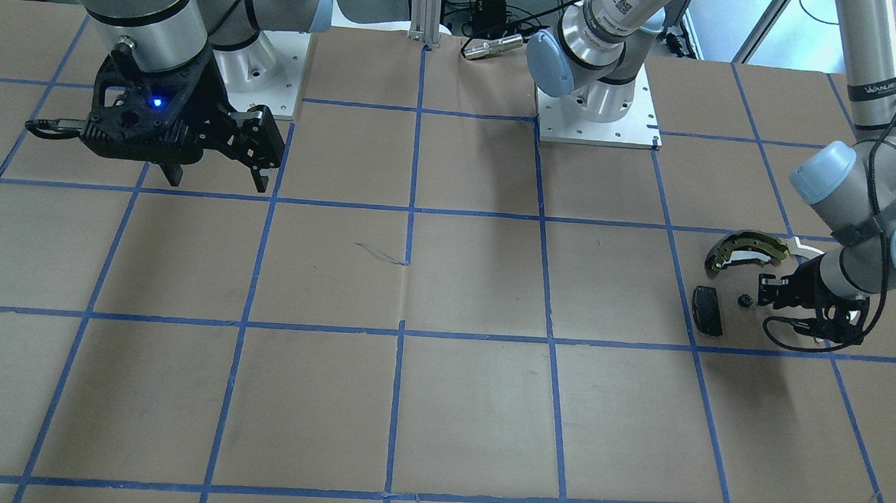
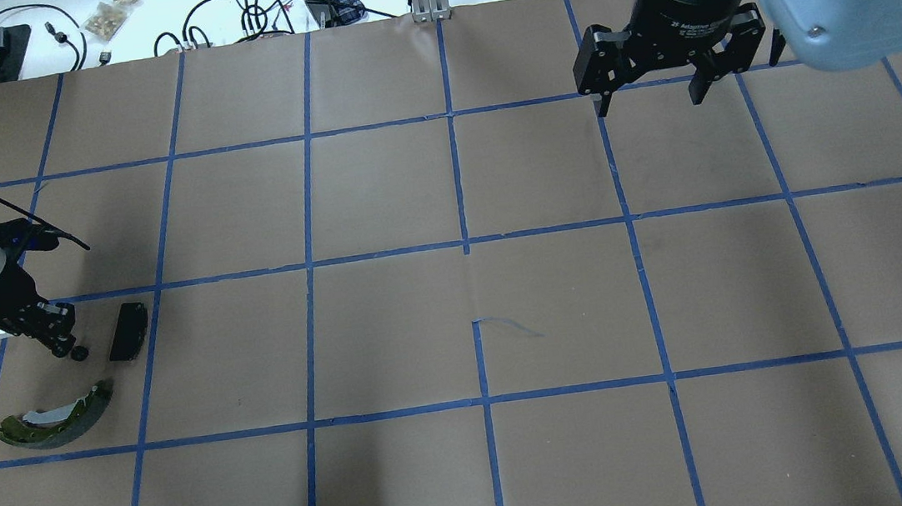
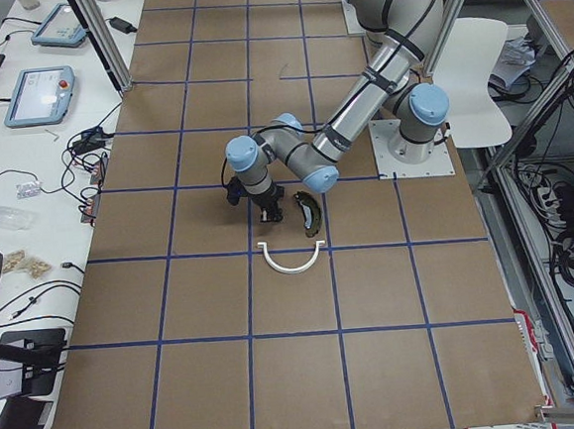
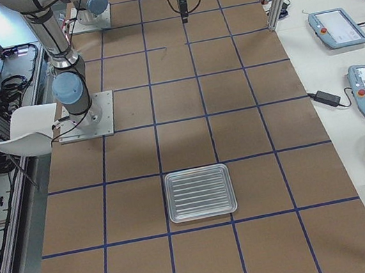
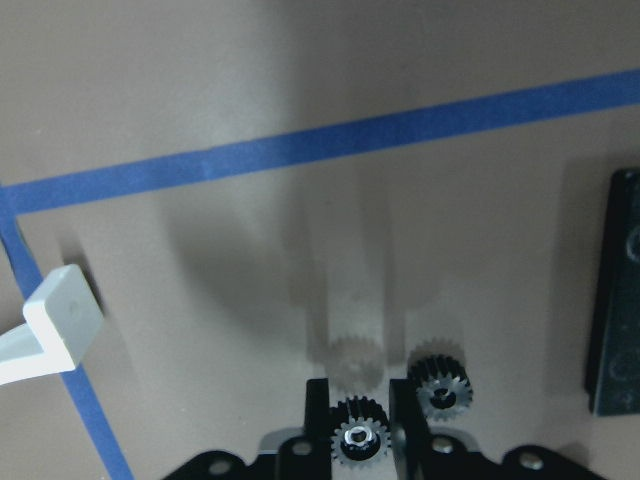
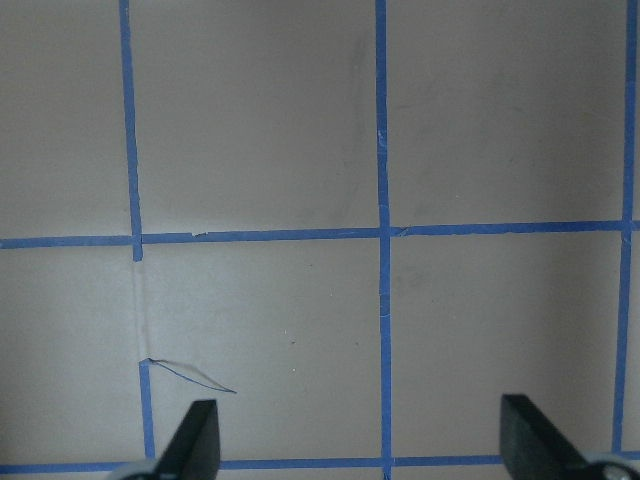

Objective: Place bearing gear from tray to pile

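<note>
Right now the left end effector (image 5: 358,405) pinches a small black bearing gear (image 5: 358,440) low over the bench (image 5: 200,300), beside another gear (image 5: 440,385), the black pad (image 5: 615,300) and the white arc (image 5: 50,330). The right end effector (image 2: 647,102) hangs wide open, well apart from the tray (image 4: 196,170)

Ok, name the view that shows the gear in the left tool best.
Left wrist-mounted: the gear sits close up in the left tool, teeth and bore plain, with a second gear beside it. The front-facing and overhead views give only a dark speck by that tool. The other views show nothing of it.
</note>
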{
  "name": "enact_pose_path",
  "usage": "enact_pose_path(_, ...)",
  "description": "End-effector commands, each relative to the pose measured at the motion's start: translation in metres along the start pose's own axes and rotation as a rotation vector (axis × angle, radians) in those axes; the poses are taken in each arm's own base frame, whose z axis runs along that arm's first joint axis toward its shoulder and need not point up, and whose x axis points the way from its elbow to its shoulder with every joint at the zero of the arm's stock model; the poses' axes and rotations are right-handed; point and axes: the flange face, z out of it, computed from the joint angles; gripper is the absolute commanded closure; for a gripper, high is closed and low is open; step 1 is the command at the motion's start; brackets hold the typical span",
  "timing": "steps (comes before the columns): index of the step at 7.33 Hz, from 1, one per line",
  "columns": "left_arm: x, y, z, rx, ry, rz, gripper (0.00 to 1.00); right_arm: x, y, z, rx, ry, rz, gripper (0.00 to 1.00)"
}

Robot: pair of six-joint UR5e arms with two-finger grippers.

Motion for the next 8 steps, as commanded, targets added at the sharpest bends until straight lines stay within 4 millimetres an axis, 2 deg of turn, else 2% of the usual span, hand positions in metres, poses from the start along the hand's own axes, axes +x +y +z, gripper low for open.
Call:
enact_pose_path(1, 0.000, 0.001, 0.002, -0.002, 0.007, 0.002, 1.00, 0.001, 0.000, 0.001, -0.001, 0.002, 0.002, 0.00)
enact_pose_path(2, 0.003, 0.002, 0.005, -0.005, 0.010, 0.002, 0.84, 0.004, -0.001, 0.001, -0.003, 0.001, 0.008, 0.00)
enact_pose_path(3, 0.006, 0.004, 0.006, -0.006, 0.011, 0.002, 0.75, 0.004, -0.001, 0.001, -0.003, 0.001, 0.008, 0.00)
enact_pose_path(4, 0.008, 0.002, 0.006, -0.006, 0.009, 0.005, 0.56, 0.005, -0.001, 0.001, -0.004, 0.004, 0.007, 0.00)
enact_pose_path(5, 0.006, 0.001, 0.005, -0.006, 0.007, 0.004, 0.15, 0.004, -0.001, 0.001, -0.003, 0.003, 0.007, 0.00)
enact_pose_path(6, 0.005, 0.000, 0.003, -0.002, 0.003, 0.003, 0.00, 0.004, -0.001, 0.001, -0.003, 0.003, 0.007, 0.00)
enact_pose_path(7, 0.004, 0.000, -0.005, 0.010, -0.009, 0.003, 0.00, 0.004, -0.001, 0.001, -0.003, 0.003, 0.007, 0.00)
enact_pose_path(8, 0.000, -0.004, -0.021, 0.034, -0.028, 0.003, 0.00, 0.004, -0.001, 0.001, -0.003, 0.001, 0.007, 0.00)
